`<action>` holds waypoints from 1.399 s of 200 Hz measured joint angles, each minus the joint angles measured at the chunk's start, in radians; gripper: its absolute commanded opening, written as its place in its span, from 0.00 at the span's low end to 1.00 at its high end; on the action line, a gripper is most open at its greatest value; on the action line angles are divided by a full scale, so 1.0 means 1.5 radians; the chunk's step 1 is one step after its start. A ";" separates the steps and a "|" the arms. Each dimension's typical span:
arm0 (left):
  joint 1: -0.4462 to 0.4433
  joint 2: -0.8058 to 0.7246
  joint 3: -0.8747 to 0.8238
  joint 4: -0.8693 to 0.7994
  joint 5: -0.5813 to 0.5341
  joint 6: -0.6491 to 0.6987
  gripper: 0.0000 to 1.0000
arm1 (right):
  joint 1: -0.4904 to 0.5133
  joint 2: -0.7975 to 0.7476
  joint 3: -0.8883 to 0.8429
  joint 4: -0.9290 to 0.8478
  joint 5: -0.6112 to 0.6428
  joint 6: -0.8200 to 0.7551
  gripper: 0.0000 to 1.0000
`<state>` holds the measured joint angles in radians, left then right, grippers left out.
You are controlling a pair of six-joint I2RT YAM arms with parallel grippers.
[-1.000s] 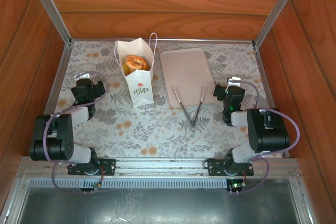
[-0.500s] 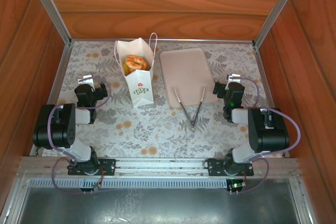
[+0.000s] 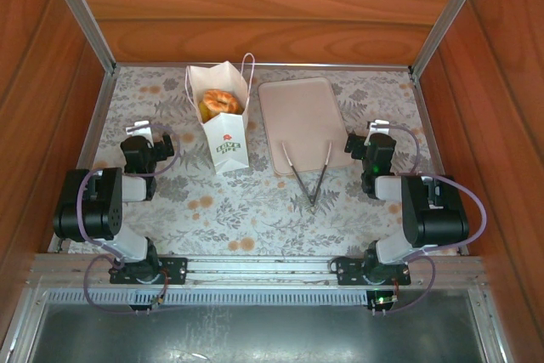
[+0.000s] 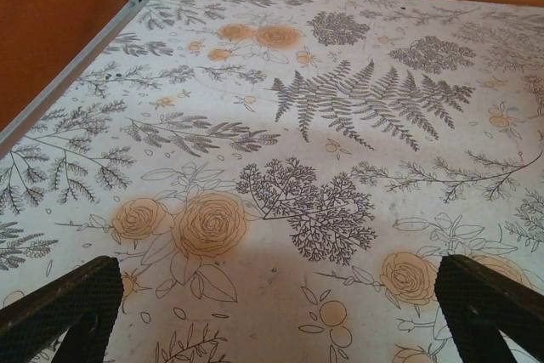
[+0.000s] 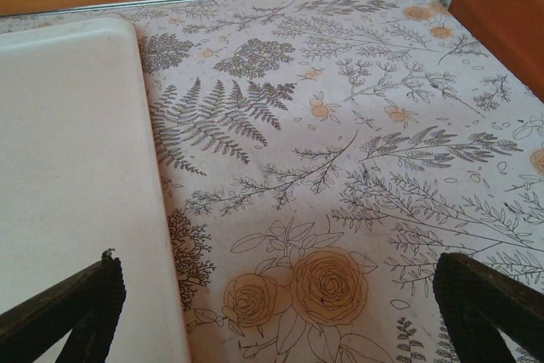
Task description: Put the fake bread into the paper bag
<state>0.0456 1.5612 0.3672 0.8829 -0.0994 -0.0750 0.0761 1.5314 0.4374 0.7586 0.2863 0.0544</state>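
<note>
Floral table (image 3: 255, 210) — overhead, fake bread (image 3: 219, 104) in paper bag (image 3: 228, 140); wrists: left gripper (image 4: 272, 303), right gripper (image 5: 276, 299) agape.

Paper bag (image 3: 224, 125) upright, mouth open upward, fake bread (image 3: 218, 104) filling the top, handle loop (image 3: 248, 70) sticking up at the rim. Left of bag: bare floral table (image 3: 170, 95) out to side wall (image 3: 51, 82), passable. Left gripper (image 4: 276, 269) there, jaws wide, flat table ahead. Just right of bag: low tray (image 3: 302, 112), narrow gap between. Right-front of bag: tongs (image 3: 309, 178), open ends on tray's near edge. Behind bag: back wall (image 3: 263, 40) close. In front of bag: open table. Right gripper (image 5: 279, 265) beyond tray from bag, jaws wide.
</note>
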 measured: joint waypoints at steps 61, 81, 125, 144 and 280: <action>-0.004 0.000 0.000 0.000 -0.001 0.004 1.00 | 0.000 0.000 0.000 -0.002 0.000 0.000 1.00; -0.005 0.000 0.000 0.000 -0.002 0.007 1.00 | 0.000 0.000 0.000 -0.002 0.000 0.000 1.00; -0.007 0.000 0.000 0.000 -0.003 0.010 1.00 | 0.000 0.000 0.000 -0.002 0.000 0.000 1.00; -0.008 0.000 0.000 0.000 -0.004 0.010 1.00 | 0.000 -0.001 -0.012 0.020 0.000 0.000 1.00; -0.008 0.000 0.000 0.000 -0.005 0.011 1.00 | 0.000 -0.010 0.005 0.021 -0.013 -0.001 1.00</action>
<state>0.0334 1.5616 0.3672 0.8829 -0.1074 -0.0589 0.0761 1.5158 0.4454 0.7906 0.2668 0.0536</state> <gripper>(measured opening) 0.999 0.998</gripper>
